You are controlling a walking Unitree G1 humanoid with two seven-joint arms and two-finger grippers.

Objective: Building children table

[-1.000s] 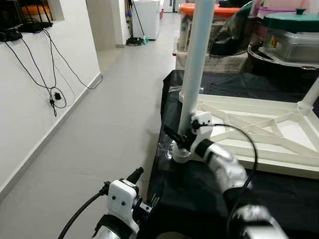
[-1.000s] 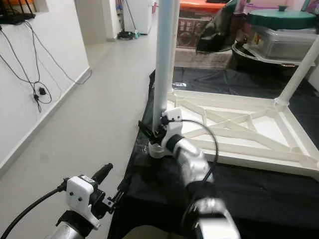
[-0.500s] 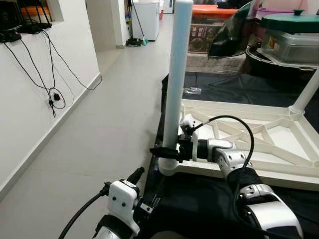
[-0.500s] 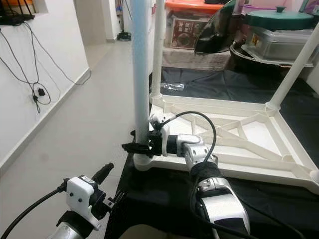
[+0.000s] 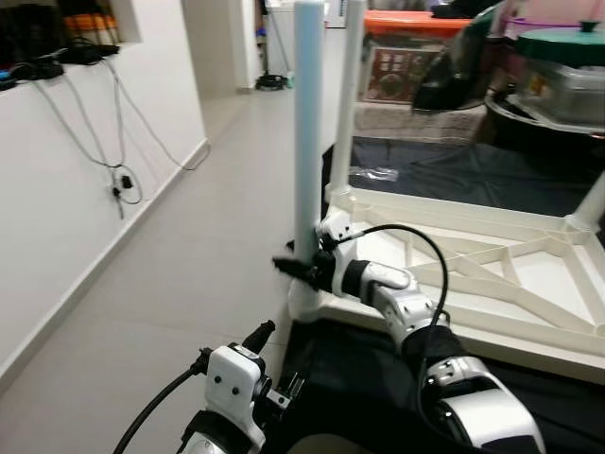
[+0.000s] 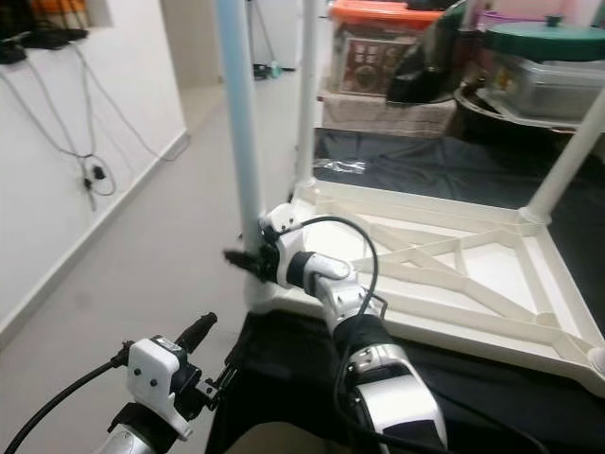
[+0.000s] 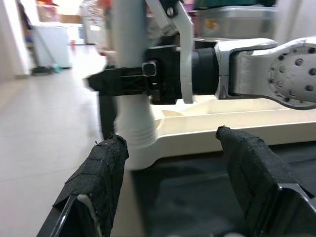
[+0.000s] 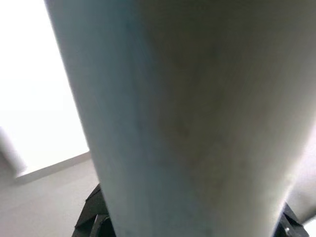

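Note:
The white children's table (image 5: 492, 274) lies upside down on a black cloth (image 5: 369, 369), with its legs pointing up. The near-left leg (image 5: 307, 142) is a pale tube standing in the table's corner socket (image 5: 304, 301). My right gripper (image 5: 297, 267) is shut around this leg just above the socket, and the tube's surface (image 8: 187, 113) looms close in the right wrist view. My left gripper (image 7: 173, 168) hangs low in front of that corner, open, with nothing between its padded fingers (image 7: 96, 180). A second leg (image 5: 348, 95) stands behind, and a third (image 5: 586, 203) at the far right.
A white wall with dangling cables (image 5: 118, 180) runs along the left of a grey hallway floor (image 5: 208, 236). Storage boxes, one orange-lidded (image 5: 406, 19), and a lidded pot (image 5: 562, 66) stand behind the table.
The table's near-left corner has shifted left, pulled by my right gripper. My right gripper stays clamped on the leg near its base, with its wrist turned. The left arm has not moved.

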